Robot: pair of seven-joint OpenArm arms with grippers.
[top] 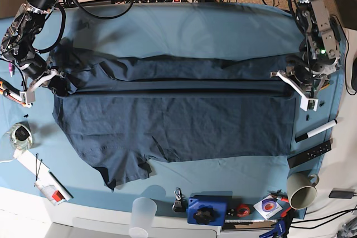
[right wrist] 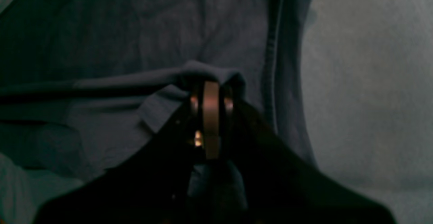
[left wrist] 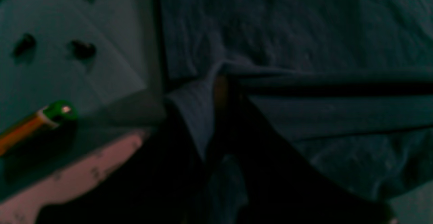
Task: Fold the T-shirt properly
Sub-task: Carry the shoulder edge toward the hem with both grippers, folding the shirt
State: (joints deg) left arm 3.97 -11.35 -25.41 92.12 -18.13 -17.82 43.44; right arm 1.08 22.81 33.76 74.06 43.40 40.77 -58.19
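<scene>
The dark navy T-shirt [top: 178, 121] lies spread across the light blue tablecloth [top: 184, 32], with its far part raised into a long fold across the middle. My left gripper [top: 288, 83], on the base view's right, is shut on the shirt's fold edge; in the left wrist view the pinched fabric [left wrist: 203, 109] bunches at the gripper [left wrist: 218, 92]. My right gripper [top: 54, 82], on the base view's left, is shut on the other end of the fold. The right wrist view shows the gripper [right wrist: 211, 88] closed with cloth [right wrist: 135, 31] draped over its tips.
A white marker [top: 315, 130], a black remote [top: 309, 153] and a cream mug [top: 301, 189] lie at the right edge. A plastic cup [top: 144, 211] and a blue tool [top: 206, 210] sit at the front. A tape roll [top: 19, 135] is at the left. An orange-green pen [left wrist: 37, 122] lies nearby.
</scene>
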